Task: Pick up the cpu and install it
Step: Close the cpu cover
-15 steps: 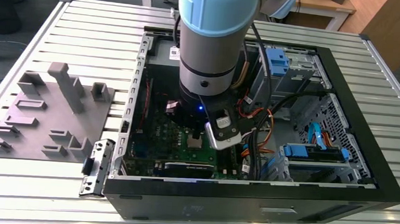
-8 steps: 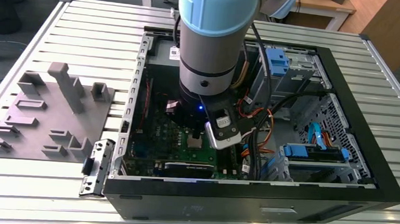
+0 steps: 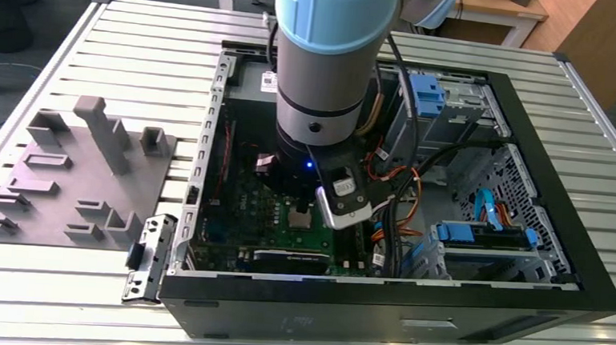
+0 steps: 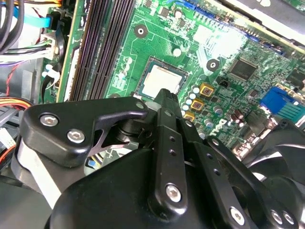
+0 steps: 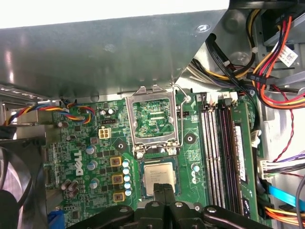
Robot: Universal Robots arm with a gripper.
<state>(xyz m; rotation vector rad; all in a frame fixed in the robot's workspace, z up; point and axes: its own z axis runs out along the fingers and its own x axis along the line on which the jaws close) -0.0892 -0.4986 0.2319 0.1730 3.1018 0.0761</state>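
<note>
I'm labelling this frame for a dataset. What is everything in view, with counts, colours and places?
computer case: one, black, open, on the table
table: one, silver, slatted
fixture tray: one, grey, on the table at the exterior view's left of the case
motherboard: one, green, inside the case
cpu: one, silvery-grey, on the motherboard beside the socket frame
socket frame: one, silver, hinged open
memory slots: several, black, alongside the socket
cables: many, orange, yellow, red, black, by the case wall
drive brackets: two, blue, in the case
arm: one, grey, light-blue cap, reaching into the case
gripper: one, black, shut, tips over the cpu
</note>
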